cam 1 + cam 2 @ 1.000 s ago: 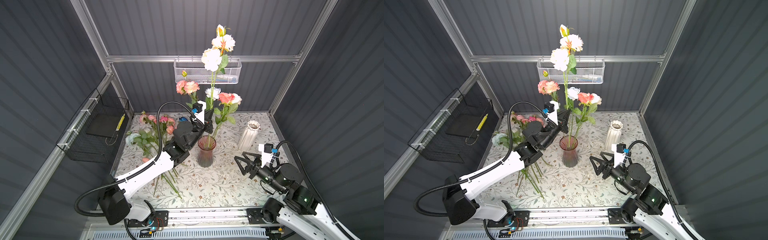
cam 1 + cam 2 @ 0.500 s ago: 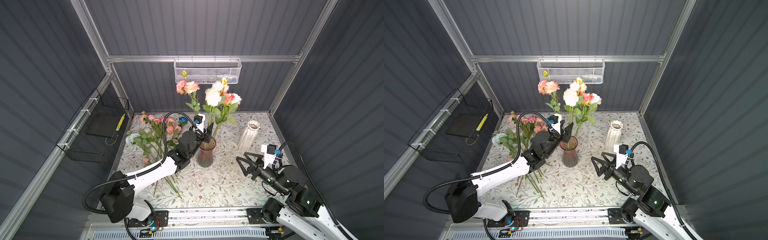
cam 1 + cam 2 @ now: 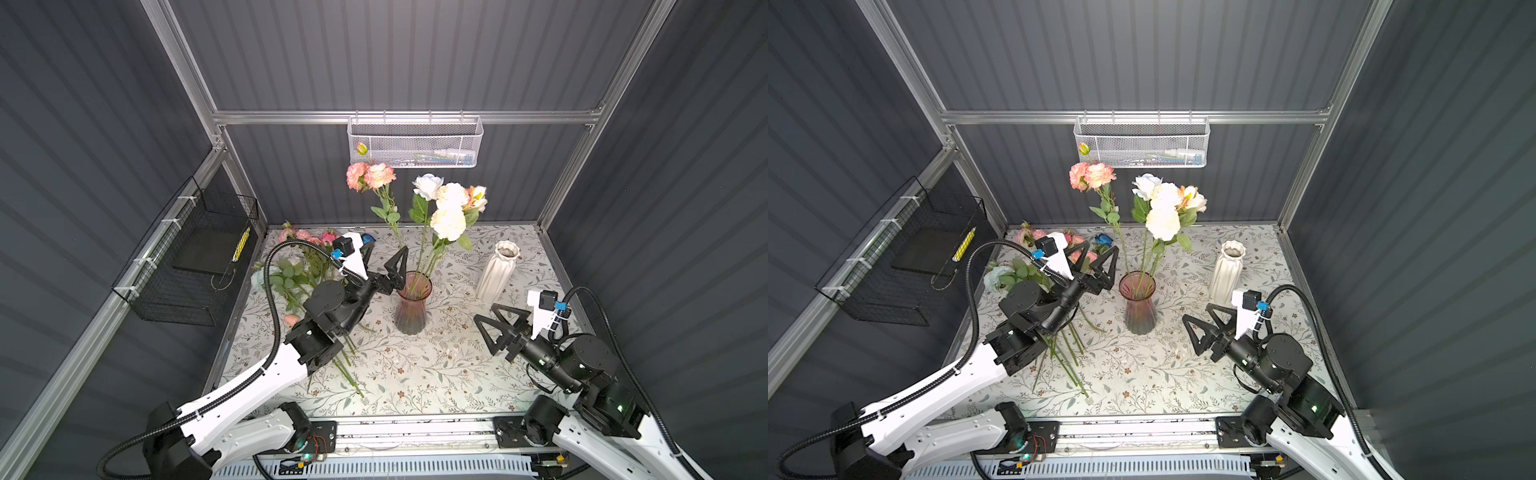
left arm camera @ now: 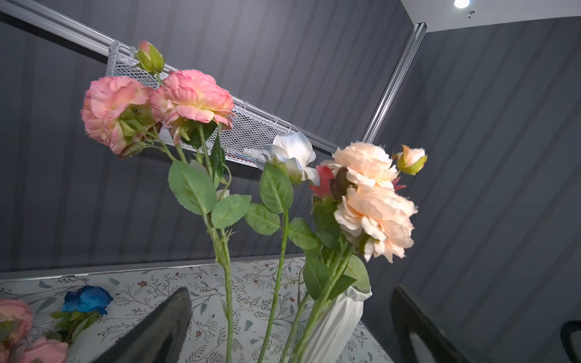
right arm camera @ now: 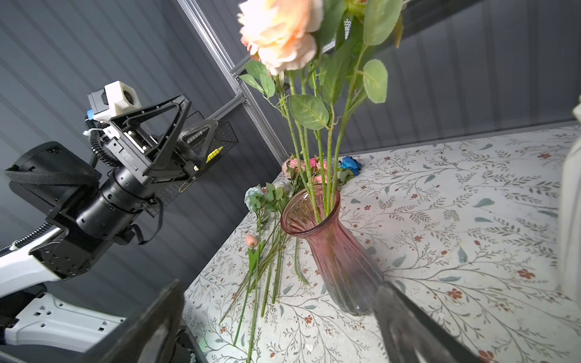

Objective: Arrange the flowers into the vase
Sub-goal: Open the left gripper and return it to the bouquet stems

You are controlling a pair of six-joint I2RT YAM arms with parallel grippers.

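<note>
The peach stem [image 3: 448, 222] went down into the vase [image 3: 411, 305] and stood among the flowers [image 3: 370, 176] there. The left claw [image 3: 384, 259] had let go, jaws wide beside the rim. The right claw [image 3: 485, 312] was wide too, empty, well apart. Spare stems [image 3: 299, 274] lay on the table [image 3: 415, 374], waiting.

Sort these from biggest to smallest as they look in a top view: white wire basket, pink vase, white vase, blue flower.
1. white wire basket
2. pink vase and white vase: they look about alike, so I won't rank them
3. blue flower, tiny
</note>
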